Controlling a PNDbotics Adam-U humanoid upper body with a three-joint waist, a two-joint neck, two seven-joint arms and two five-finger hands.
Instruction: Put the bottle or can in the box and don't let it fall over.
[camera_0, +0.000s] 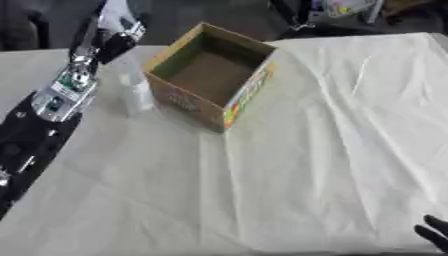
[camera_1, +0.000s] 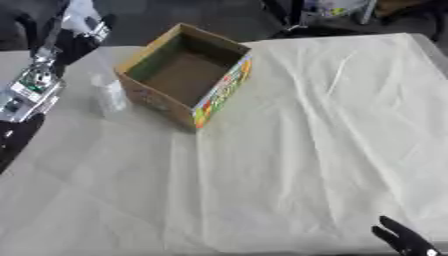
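A clear bottle (camera_0: 136, 95) is seen upright beside the empty box (camera_0: 210, 75). Left robot hand (camera_0: 118, 37): finger state indiscernible. Right robot hand (camera_1: 404, 241): fingers spread.

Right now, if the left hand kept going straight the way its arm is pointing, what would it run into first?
The left hand points toward the table's far edge, past the clear bottle and left of the cardboard box. That line looks free as far as shown, heading off the table, though depth is unclear.
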